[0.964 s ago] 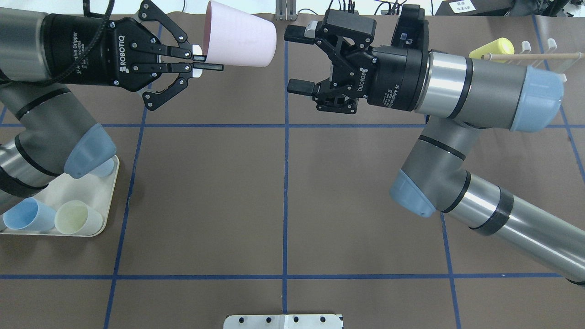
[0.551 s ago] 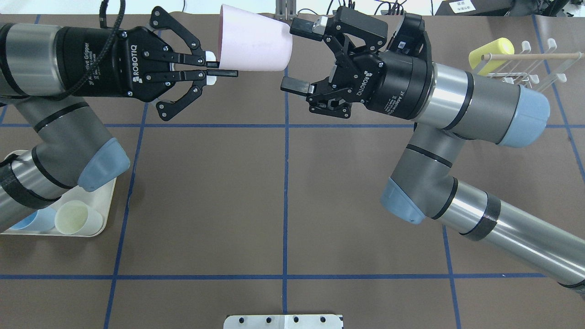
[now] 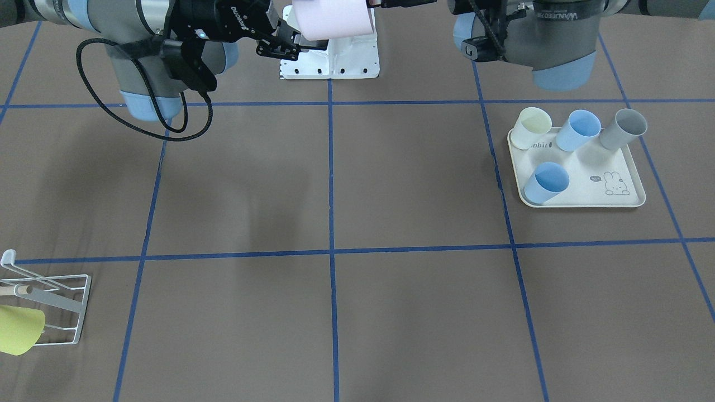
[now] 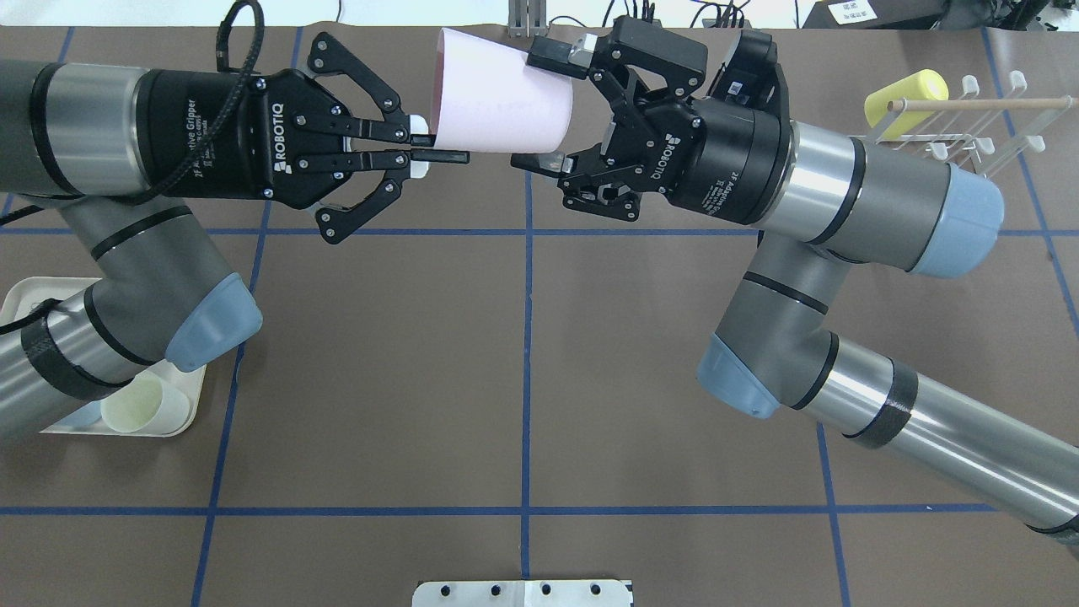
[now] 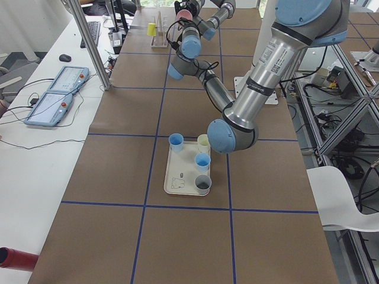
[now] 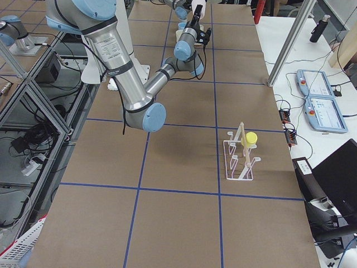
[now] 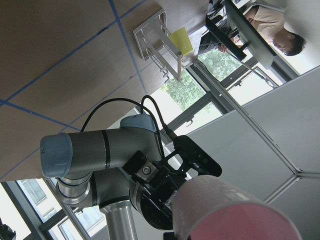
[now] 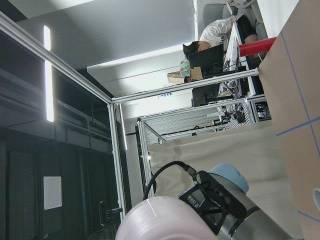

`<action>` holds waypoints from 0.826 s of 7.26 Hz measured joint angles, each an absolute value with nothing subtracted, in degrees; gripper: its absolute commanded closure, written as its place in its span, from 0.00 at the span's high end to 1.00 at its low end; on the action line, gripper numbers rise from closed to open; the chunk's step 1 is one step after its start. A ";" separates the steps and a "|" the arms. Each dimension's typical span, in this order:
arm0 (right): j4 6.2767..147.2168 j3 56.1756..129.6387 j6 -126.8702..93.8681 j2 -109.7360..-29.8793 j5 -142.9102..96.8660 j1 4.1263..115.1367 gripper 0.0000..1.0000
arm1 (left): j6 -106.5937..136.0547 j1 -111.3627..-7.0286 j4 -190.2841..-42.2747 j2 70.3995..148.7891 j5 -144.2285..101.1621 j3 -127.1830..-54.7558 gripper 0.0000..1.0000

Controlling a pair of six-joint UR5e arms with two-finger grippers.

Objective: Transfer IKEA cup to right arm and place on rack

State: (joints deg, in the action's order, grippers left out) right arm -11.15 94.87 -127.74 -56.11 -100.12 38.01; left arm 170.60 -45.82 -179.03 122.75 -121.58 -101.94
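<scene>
A pale pink cup lies on its side in the air above the table's far middle. My left gripper is shut on its rim at the open end. My right gripper is open, one finger on the far side and one on the near side of the cup's closed end. The cup also shows in the front view, the left wrist view and the right wrist view. The white wire rack stands at the far right and holds a yellow cup. The rack also shows in the front view.
A cream rabbit-print tray on my left holds a cream cup, two blue cups and a grey cup. A white mounting plate sits at the near edge. Blue tape lines cross the brown table.
My left arm has carried the pink cup to the right. My right gripper has barely moved, and its open fingers now straddle the cup's closed end.
</scene>
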 measured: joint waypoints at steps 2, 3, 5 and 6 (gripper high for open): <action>-11.19 94.91 -127.73 -56.08 -100.12 37.98 0.19 | 170.51 -45.58 -179.03 122.82 -121.57 -101.97 0.66; -11.20 94.93 -127.71 -56.08 -100.21 37.94 0.14 | 170.22 -45.57 -179.02 122.83 -121.52 -102.10 1.00; -11.23 95.00 -127.62 -56.14 -100.02 38.15 0.14 | 169.55 -46.76 -178.72 122.32 -121.31 -102.59 1.00; -11.06 94.72 -127.22 -56.36 -99.13 38.53 0.15 | 167.62 -48.84 -178.51 121.02 -121.53 -102.66 1.00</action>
State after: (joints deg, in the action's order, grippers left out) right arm -11.06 94.72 -127.22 -56.36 -99.13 38.53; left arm 167.62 -48.84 -178.51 121.02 -121.53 -102.66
